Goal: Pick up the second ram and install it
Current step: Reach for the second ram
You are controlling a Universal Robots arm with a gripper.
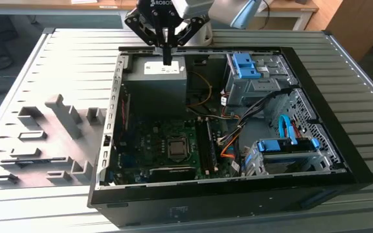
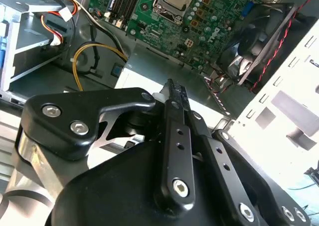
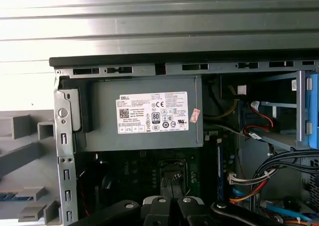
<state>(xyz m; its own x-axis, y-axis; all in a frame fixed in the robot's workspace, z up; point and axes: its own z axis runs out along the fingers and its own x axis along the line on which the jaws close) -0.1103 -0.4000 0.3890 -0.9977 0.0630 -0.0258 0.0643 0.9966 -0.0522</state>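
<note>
Above the power supply (image 1: 154,82) hangs the tool (image 1: 167,61), pinched closed

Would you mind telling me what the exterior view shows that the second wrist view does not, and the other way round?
The exterior view adds the full outline of the open case and the blue drive caddy nearest the camera. The second wrist view adds the black fan, with red-and-black wires, beside the green motherboard. Shared: the gripper, shut, poised over the power supply, and the CPU socket.
</note>
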